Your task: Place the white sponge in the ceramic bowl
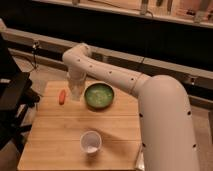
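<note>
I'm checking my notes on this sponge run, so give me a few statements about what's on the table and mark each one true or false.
1. The ceramic bowl is green and sits toward the far side of the wooden table. True.
2. The white cup lies tipped on its side. False: it stands upright, mouth up, near the front edge.
3. The gripper hangs directly over the white cup. False: it is at the far side of the table, between the orange object and the bowl.
4. The orange object lies apart from the bowl, on the other side of the gripper. True.
</note>
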Robot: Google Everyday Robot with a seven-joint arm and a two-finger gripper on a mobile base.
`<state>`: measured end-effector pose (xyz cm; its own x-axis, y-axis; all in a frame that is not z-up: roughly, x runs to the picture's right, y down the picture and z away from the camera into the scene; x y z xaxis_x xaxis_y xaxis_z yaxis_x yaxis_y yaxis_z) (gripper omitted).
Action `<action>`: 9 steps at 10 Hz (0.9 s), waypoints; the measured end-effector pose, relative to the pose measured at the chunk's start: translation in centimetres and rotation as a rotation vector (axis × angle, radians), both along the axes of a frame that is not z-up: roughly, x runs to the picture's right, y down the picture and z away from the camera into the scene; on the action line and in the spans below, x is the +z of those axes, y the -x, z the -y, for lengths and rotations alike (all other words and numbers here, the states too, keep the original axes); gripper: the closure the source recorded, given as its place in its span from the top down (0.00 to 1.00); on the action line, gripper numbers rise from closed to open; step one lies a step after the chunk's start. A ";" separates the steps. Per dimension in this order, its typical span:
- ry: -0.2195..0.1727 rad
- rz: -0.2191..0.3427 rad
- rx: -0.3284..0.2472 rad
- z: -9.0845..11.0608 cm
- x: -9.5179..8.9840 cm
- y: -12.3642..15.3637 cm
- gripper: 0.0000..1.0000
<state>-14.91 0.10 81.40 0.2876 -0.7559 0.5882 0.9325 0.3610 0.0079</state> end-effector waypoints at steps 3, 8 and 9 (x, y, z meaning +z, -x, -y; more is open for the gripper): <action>-0.002 -0.011 0.018 0.8 0.5 -1.0 0.01; -0.007 -0.031 0.050 1.8 1.1 -3.3 0.01; -0.008 -0.037 0.058 2.0 1.3 -3.7 0.01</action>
<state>-11.22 -1.90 82.68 0.3526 -0.7419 0.5703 0.9097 0.4146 -0.0231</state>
